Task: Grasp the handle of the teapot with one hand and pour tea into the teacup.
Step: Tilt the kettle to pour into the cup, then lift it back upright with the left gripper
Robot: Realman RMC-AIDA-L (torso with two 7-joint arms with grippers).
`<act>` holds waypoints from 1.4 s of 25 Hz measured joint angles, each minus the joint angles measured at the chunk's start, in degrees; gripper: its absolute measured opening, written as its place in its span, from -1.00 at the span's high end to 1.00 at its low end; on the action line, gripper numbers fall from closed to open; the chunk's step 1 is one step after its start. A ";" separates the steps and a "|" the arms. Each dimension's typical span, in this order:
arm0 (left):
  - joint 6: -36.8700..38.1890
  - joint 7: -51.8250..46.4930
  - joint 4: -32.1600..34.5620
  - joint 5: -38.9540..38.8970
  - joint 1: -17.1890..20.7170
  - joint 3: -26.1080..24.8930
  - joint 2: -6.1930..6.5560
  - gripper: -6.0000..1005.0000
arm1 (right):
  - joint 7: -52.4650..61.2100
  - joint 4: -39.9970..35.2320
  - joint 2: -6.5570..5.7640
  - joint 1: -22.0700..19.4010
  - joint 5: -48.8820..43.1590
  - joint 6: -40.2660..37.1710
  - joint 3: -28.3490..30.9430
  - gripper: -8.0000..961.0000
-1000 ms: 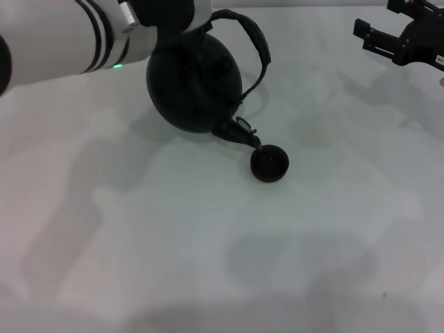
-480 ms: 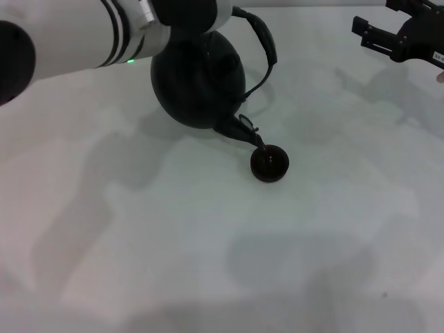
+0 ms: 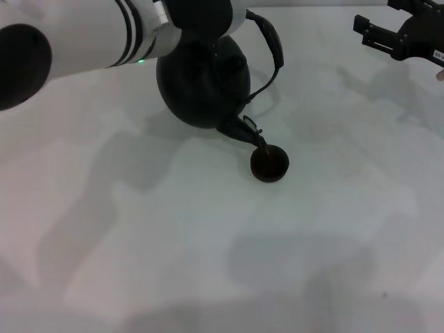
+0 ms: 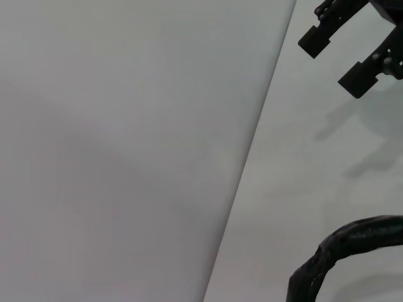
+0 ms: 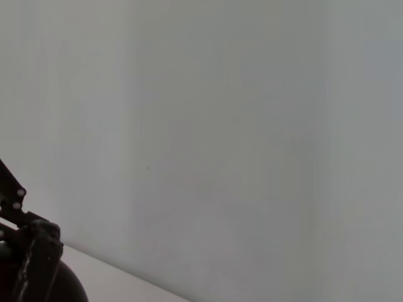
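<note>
The left gripper (image 3: 201, 17), at the tabletop's (image 3: 208, 263) far edge left of centre, holds the tilted teapot (image 3: 202, 82); its jaws are nearly closed on the handle. The pot is matte black and globe-shaped, with a rough arched handle (image 3: 272, 48). Its stubby spout pours into the small round teacup. The pot has shifted slightly rightward since before. The right gripper (image 3: 402, 31) hangs at the far right corner, jaws wide.

Test or lab bench setting: a plain white tabletop (image 3: 208, 263) against a bare pale wall (image 5: 220, 126), with no household furnishings or kitchen fittings in view.
</note>
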 joint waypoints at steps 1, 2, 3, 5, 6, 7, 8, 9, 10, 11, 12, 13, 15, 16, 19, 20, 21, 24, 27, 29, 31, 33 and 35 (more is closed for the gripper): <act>-0.02 -0.24 0.00 0.31 -0.17 0.11 0.00 0.80 | 0.00 0.02 0.00 0.00 0.00 -0.03 0.00 -0.78; -0.02 -0.36 -0.02 0.47 -0.27 0.15 0.00 0.81 | 0.00 0.02 0.00 0.00 0.00 -0.03 0.00 -0.78; -0.03 -0.41 -0.08 0.58 -0.37 0.15 -0.01 0.81 | 0.00 0.04 0.00 0.00 0.00 -0.05 0.00 -0.78; -0.04 -0.45 -0.10 0.64 -0.38 0.16 -0.05 0.81 | 0.00 0.07 0.00 -0.01 0.00 -0.07 0.00 -0.78; -0.05 -0.48 -0.12 0.69 -0.44 0.21 -0.06 0.81 | 0.00 0.07 0.00 -0.02 0.00 -0.07 0.00 -0.78; -0.06 -0.48 -0.13 0.70 -0.46 0.22 -0.06 0.80 | 0.00 0.07 0.00 -0.02 0.00 -0.07 0.00 -0.78; -0.07 -0.48 -0.14 0.72 -0.49 0.23 -0.07 0.80 | 0.00 0.07 0.00 -0.03 0.00 -0.07 0.00 -0.78; -0.11 -0.48 -0.14 0.73 -0.51 0.24 -0.07 0.80 | 0.00 0.08 0.00 -0.03 0.00 -0.07 0.00 -0.78; -0.14 -0.49 -0.14 0.74 -0.52 0.25 -0.08 0.80 | 0.00 0.08 0.00 -0.04 0.01 -0.08 0.00 -0.78; -0.17 -0.58 -0.14 0.76 -0.52 0.31 -0.08 0.80 | 0.00 0.09 0.00 -0.04 0.00 -0.11 0.00 -0.78; -0.19 -0.70 -0.14 0.77 -0.53 0.41 -0.08 0.80 | 0.00 0.11 0.00 -0.05 0.00 -0.12 0.00 -0.78; -0.20 -0.92 -0.14 0.80 -0.57 0.53 -0.08 0.80 | 0.00 0.13 0.00 -0.05 0.00 -0.13 0.00 -0.78; -0.21 -1.30 -0.17 0.84 -0.63 0.72 -0.08 0.80 | 0.01 0.18 0.00 -0.09 0.00 -0.14 0.00 -0.78; -0.22 -1.44 -0.21 0.85 -0.64 0.76 -0.08 0.80 | 0.01 0.38 0.00 -0.13 0.00 -0.14 0.00 -0.78; -0.22 -1.93 -0.27 0.84 -0.64 0.79 -0.08 0.81 | -0.07 0.68 -0.04 -0.13 -0.01 -0.14 0.00 -0.79; -0.22 -2.04 -0.28 0.78 -0.64 0.79 -0.05 0.81 | -0.21 0.79 -0.06 -0.13 -0.01 -0.18 0.00 -0.79; -0.22 -2.05 -0.28 0.68 -0.63 0.75 -0.04 0.81 | -0.32 0.82 -0.08 -0.13 -0.01 -0.27 0.00 -0.79; -0.04 -2.06 -0.30 0.28 -0.50 0.41 0.03 0.81 | -0.55 0.89 -0.09 -0.18 -0.01 -0.62 0.00 -0.79; 0.15 -2.03 -0.30 -0.59 -0.39 -0.34 0.16 0.81 | -0.57 0.90 -0.09 -0.18 -0.01 -0.66 0.00 -0.79; 0.23 -1.79 -0.30 -1.38 -0.22 -1.25 0.23 0.81 | -0.57 0.90 -0.09 -0.18 -0.01 -0.67 0.00 -0.79; 0.45 -1.25 -0.30 -2.71 0.10 -2.49 0.28 0.81 | -0.58 0.90 -0.09 -0.17 -0.01 -0.70 0.00 -0.79; 0.50 -0.52 -0.30 -4.21 0.42 -3.47 0.28 0.80 | -0.59 0.92 -0.08 -0.12 -0.01 -0.91 0.00 -0.79; 0.54 1.17 -0.32 -6.75 0.99 -4.89 0.28 0.80 | -0.60 0.96 -0.04 -0.01 -0.01 -1.25 0.00 -0.79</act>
